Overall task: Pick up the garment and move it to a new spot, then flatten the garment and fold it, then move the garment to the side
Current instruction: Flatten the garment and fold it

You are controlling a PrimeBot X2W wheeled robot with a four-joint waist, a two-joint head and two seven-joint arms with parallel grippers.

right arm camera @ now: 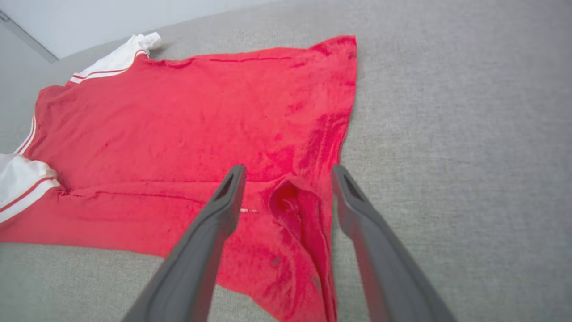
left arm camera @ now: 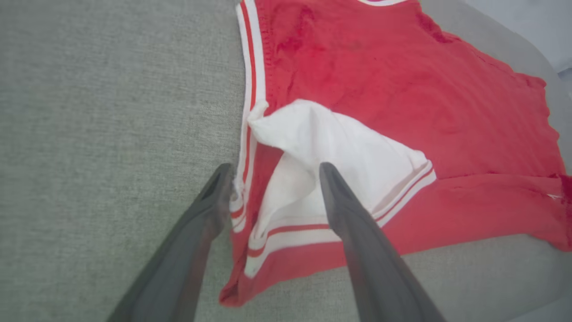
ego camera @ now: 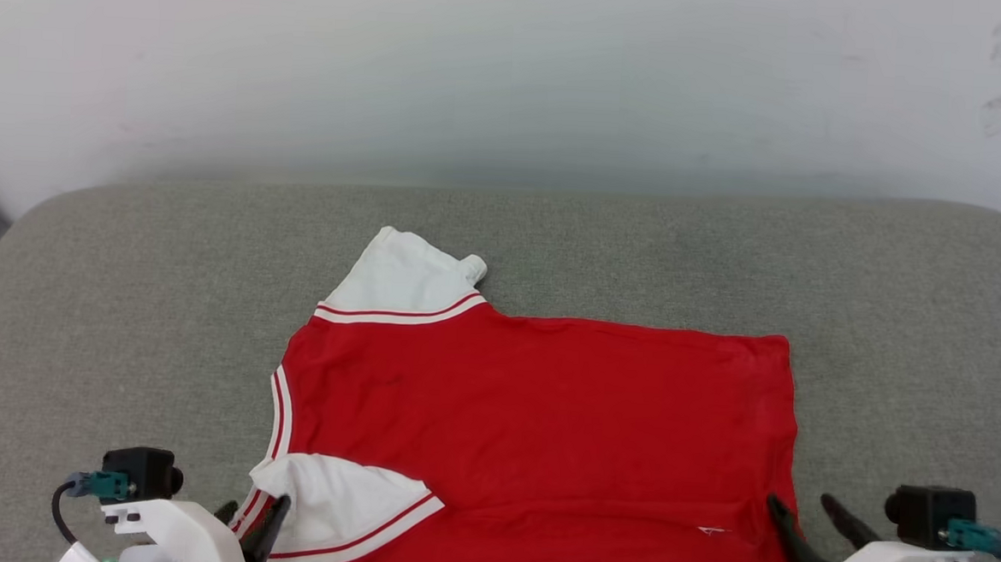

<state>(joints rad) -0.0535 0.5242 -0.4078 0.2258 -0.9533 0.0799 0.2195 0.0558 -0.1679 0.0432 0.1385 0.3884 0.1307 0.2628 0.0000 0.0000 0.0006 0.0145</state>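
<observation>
Red jersey garment lies flat on a grey fabric cushion. Its long axis runs L–R, w/ the collar end and white sleeves toward the robot's left and the hem toward its right. Left pincer, fingers apart, straddles the near white sleeve, which is folded onto the body. Right pincer, fingers apart, straddles the near hem corner. Neither is clamped, and each arm is at its own corner. The garment's near edge looks close to the cushion's front. There is open cushion beyond and on both sides.
</observation>
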